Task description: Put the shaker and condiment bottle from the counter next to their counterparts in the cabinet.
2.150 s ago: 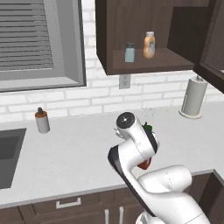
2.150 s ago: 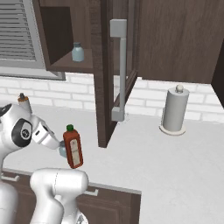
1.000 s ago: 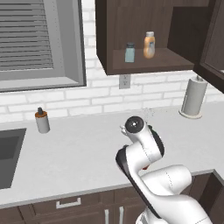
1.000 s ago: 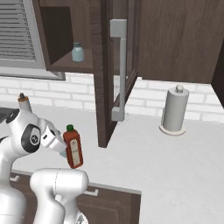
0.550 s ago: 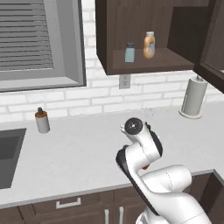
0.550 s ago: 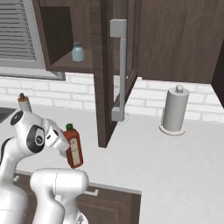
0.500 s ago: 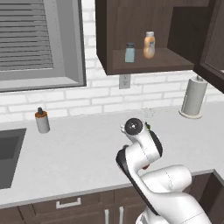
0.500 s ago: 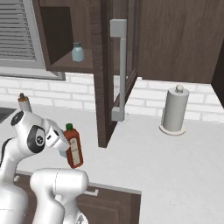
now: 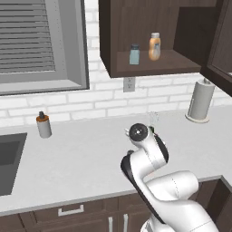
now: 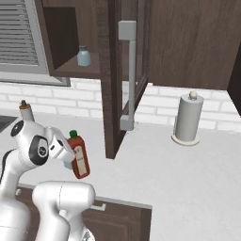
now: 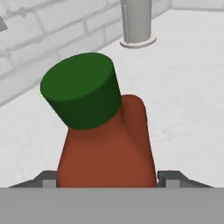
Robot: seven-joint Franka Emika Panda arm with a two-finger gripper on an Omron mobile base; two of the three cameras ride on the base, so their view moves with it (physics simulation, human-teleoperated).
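The condiment bottle (image 11: 109, 148) is red-orange with a green cap (image 11: 81, 89) and is held just above the counter (image 10: 188, 174). It sits between my gripper's (image 11: 108, 177) two fingertips (image 11: 173, 178), which press against its sides low on the body. In the right base view my gripper (image 10: 69, 157) reaches the bottle (image 10: 81, 160) from the left. A pale translucent shaker (image 9: 153, 118) stands on the counter just behind my arm. The open cabinet (image 9: 158, 63) holds the counterparts on its shelf: a teal shaker (image 9: 134, 54) and a yellow-orange bottle (image 9: 154, 46).
The cabinet door (image 10: 110, 80) hangs open over the counter, its silver handle (image 10: 128, 75) right of the bottle. A paper towel roll (image 9: 200, 99) stands at the back right. A pump dispenser (image 9: 43, 125) and the sink (image 9: 9, 158) are at the left.
The fingers have closed in from wide open onto the bottle's sides. The hand has risen a little with the bottle. The bottle is now just off the counter.
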